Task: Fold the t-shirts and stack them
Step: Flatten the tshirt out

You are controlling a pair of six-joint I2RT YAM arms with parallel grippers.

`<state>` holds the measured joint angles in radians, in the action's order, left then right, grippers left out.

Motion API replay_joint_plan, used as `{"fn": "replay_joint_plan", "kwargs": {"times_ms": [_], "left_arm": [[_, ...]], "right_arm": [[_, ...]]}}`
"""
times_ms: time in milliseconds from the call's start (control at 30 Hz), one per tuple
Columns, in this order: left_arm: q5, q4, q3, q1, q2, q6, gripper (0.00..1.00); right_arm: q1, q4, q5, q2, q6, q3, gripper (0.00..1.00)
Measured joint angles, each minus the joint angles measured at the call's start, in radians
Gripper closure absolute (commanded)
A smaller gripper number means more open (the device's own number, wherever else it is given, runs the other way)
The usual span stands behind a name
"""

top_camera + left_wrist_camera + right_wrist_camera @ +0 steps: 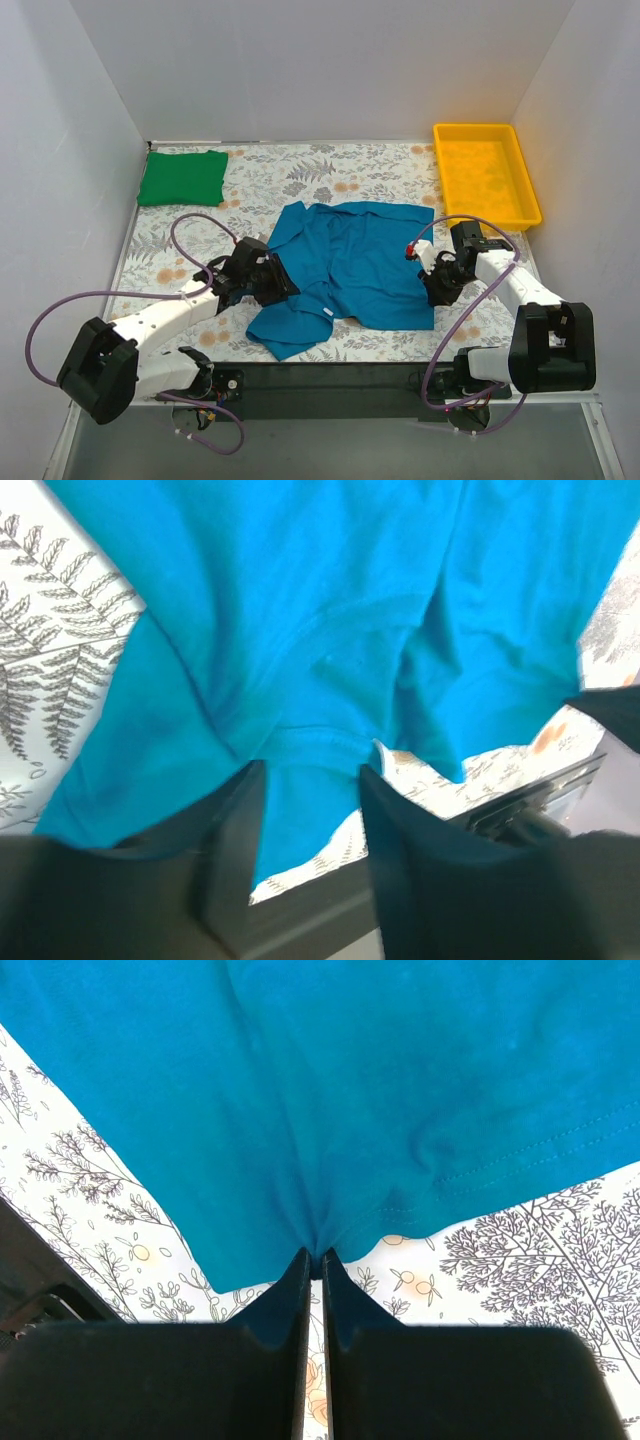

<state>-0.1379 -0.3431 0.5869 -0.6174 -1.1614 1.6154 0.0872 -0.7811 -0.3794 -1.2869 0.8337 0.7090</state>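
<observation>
The green t-shirt (182,178) is sitting folded in the far left corner of the table (300,175). The left gripper (312,770) is hanging low over the left side of the blue t-shirt (350,265). Its fingers are partly open, with cloth lying between them but not pinched. The blue t-shirt is lying spread and wrinkly in the middle, close to the near edge. On its right side the right gripper (312,1258) is squeezing tight on the hem.

I think the folding of the blue one is just starting. Next, the left gripper likely needs to close on its bit of cloth, so both can lift and fold together.

The table is wearing a flowery cover. A yellow tray (485,175) is sitting in the far right corner, and white walls (320,70) are standing around.
</observation>
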Motion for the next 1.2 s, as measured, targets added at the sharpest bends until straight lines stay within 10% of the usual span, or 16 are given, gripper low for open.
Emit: {"fn": "replay_joint_plan", "kwargs": {"times_ms": [867, 1200], "left_arm": [[0.004, 0.061, -0.048, 0.0, -0.137, 0.023, 0.66], [-0.029, 0.04, -0.046, 0.0, -0.069, -0.003, 0.55]], "right_arm": [[-0.002, 0.01, 0.005, 0.0, -0.009, -0.012, 0.94], [-0.002, 0.023, 0.006, 0.003, -0.008, -0.026, 0.94]]}}
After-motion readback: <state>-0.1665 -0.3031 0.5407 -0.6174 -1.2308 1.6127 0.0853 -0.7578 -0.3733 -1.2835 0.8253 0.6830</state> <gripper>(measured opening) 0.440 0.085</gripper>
